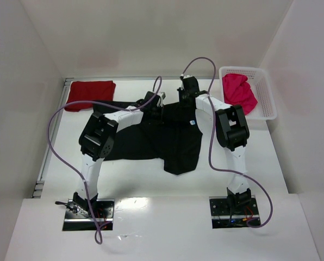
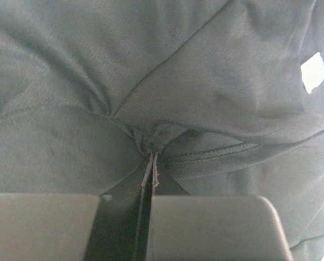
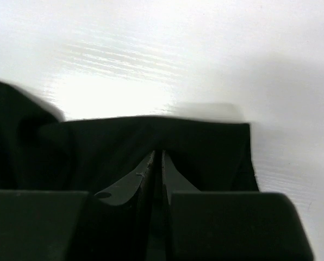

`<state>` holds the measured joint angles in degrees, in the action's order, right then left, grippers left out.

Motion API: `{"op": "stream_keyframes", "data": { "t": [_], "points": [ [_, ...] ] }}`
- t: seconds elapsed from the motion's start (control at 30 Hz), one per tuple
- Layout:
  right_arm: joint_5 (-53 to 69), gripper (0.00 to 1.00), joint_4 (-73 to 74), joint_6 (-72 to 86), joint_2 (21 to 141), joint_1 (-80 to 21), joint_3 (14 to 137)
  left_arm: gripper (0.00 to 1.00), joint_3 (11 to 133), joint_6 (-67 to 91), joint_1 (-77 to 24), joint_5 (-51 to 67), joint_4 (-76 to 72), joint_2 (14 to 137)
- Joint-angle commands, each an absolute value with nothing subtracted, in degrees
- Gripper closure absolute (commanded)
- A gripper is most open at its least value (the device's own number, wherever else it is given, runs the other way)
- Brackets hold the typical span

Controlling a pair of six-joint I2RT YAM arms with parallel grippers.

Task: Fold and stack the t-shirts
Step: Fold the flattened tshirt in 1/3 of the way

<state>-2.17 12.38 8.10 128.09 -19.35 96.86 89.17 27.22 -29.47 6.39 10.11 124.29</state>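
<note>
We logged left arm and right arm, white links with black joints; looping purple cables; dark grey fingers.

White table holds black t-shirt, red t-shirt, mesh basket.

Black t-shirt, red t-shirt, pink-red t-shirt, white basket

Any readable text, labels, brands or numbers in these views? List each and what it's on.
None readable in any view.
Pale patch on the black t-shirt: too small to read, may not be a label.
Folded red t-shirt, pink t-shirt, white basket: no print visible.
</note>
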Motion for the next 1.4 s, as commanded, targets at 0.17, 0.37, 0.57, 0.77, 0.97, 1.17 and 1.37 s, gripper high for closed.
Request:
{"op": "stream_keyframes", "data": {
  "t": [0.17, 0.37, 0.57, 0.77, 0.97, 1.17, 1.37],
  "points": [
    [-3.16, 0.87, 13.36, 8.7, 129.55, -19.34, 100.46, 0.98, 85.25, 27.6, -29.88, 8.7, 10.72, 120.67],
    [-3.16, 0.87, 14.5, 9.23, 130.08, -19.34, 100.99, 0.45, 87.53, 27.6, -29.36, 8.7, 11.34, 119.45],
    [-4.75, 0.88, 16.44, 9.76, 128.85, -18.81, 99.94, 0.19, 90.88, 24.97, -22.7, 9.33, 11.87, 114.18],
    [-5.36, 0.93, 21.79, 12.65, 130.78, -15.92, 104.58, 0.18, 89.82, 22.94, -11.88, 5.8, 10.81, 113.12],
    [-6.15, 0.97, 21.8, 13.18, 130.87, -15.91, 103.45, 0.3, 91.14, 20.65, -4.84, 1.06, 10.19, 116.45],
    [-6.86, 0.97, 23.99, 13.18, 132.19, -15.91, 105.12, 0.45, 90.26, 22.05, -0.81, -2.72, 10.81, 117.77],
    [-6.86, 0.97, 25.75, 13.18, 134.03, -15.38, 107.23, 0.61, 88.95, 22.59, 2.55, -4.04, 10.81, 119.0]
  ]
}}
